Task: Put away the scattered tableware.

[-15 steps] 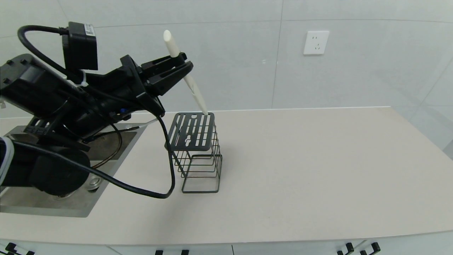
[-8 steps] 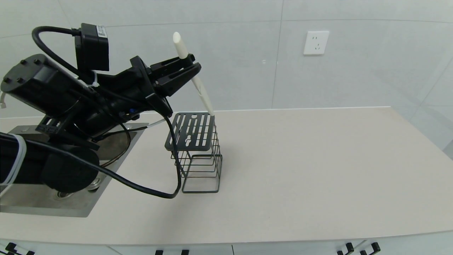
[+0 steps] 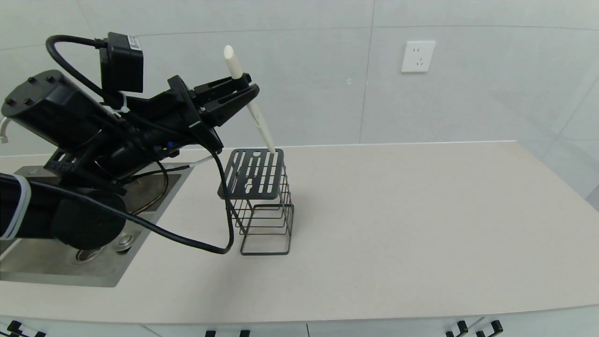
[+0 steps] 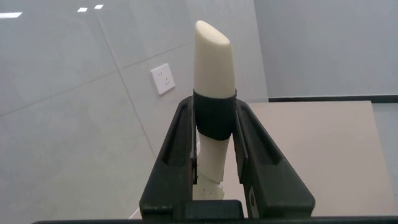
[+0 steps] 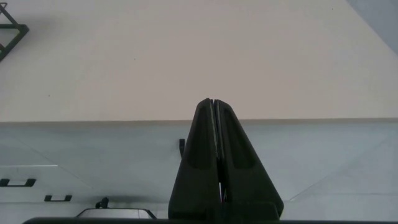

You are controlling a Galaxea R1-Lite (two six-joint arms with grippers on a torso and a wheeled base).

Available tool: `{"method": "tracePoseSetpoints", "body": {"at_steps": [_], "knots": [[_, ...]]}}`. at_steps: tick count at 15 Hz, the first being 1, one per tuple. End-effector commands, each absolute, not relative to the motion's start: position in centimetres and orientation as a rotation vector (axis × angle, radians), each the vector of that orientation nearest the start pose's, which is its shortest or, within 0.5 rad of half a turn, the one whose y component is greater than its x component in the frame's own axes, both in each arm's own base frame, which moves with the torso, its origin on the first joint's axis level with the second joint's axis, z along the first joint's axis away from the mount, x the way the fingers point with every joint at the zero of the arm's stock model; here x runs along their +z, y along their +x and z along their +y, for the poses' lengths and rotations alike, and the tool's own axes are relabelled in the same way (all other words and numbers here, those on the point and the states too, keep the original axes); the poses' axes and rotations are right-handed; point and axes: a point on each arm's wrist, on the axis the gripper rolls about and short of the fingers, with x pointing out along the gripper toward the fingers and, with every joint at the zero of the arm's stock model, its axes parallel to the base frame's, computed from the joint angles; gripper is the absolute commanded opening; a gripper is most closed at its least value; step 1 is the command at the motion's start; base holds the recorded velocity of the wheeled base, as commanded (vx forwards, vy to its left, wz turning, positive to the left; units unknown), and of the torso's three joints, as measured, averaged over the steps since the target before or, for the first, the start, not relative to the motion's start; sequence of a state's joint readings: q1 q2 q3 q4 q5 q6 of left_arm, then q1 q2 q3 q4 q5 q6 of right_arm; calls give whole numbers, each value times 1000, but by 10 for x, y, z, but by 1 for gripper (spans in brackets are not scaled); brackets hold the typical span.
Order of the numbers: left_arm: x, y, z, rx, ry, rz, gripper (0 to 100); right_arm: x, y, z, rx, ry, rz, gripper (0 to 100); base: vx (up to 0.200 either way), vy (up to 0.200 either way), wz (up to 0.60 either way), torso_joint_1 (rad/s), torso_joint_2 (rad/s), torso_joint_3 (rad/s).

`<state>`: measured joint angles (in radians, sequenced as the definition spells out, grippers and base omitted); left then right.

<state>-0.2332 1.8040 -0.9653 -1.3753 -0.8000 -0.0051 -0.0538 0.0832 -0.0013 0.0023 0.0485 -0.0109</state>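
My left gripper (image 3: 242, 95) is shut on a long cream-white utensil (image 3: 260, 124), gripped around its handle (image 4: 213, 56). It hangs tilted above a black wire rack (image 3: 256, 174) with a slotted top plate, standing on the counter. The utensil's lower end meets the far right corner of that plate; whether it sits in a slot is not clear. In the left wrist view the gripper (image 4: 214, 112) clamps the handle from both sides. My right gripper (image 5: 214, 102) is shut on nothing, above the counter's front edge.
A steel sink (image 3: 32, 269) is set into the counter at the left, under my left arm. A wall socket (image 3: 418, 56) sits on the tiled wall behind. The beige counter (image 3: 421, 220) stretches bare to the right of the rack. A corner of the rack (image 5: 9, 31) shows.
My left arm swung a little right with the utensil, then eased back left. The utensil's lower end stayed at the rack's far right corner.
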Motion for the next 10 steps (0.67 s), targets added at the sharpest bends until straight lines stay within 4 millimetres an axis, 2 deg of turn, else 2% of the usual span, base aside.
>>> {"method": "tracePoseSetpoints", "body": {"at_steps": [1, 7, 10], "knots": [[259, 309, -88, -1001, 170, -515, 0, 77, -16, 2, -4, -6, 87, 0, 0, 0, 0, 0, 0, 0], [254, 311, -104, -1041, 200, -487, 0, 77, -16, 2, -4, -6, 86, 0, 0, 0, 0, 0, 0, 0], [262, 319, -100, -1015, 223, -498, 0, 77, -16, 2, -4, -6, 86, 0, 0, 0, 0, 0, 0, 0]]}}
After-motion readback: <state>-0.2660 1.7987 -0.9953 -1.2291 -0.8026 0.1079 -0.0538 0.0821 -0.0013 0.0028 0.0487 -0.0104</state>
